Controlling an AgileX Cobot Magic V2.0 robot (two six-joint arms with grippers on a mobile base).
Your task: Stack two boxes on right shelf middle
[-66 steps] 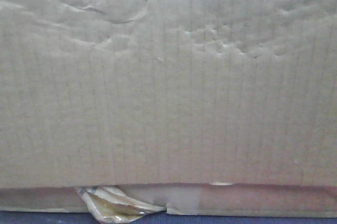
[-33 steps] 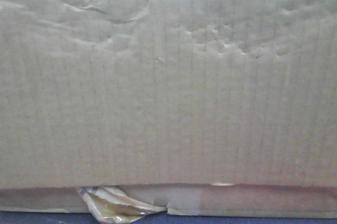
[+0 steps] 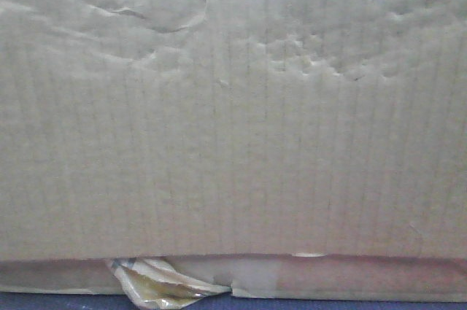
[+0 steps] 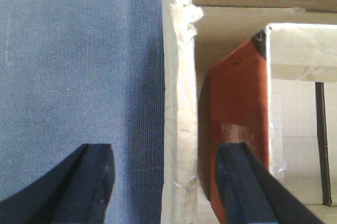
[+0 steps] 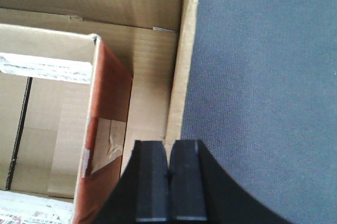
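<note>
Box wall (image 4: 178, 103) inside spread left gripper (image 4: 166, 190)

Dark blue woven cloth (image 4: 79, 60) lies flat, filling about half of each wrist view.

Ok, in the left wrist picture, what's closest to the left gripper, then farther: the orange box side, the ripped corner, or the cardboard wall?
1. Cardboard wall: between the fingers of the left gripper.
2. Orange box side: just to its right.
3. Ripped corner: at the wall's far end.
</note>
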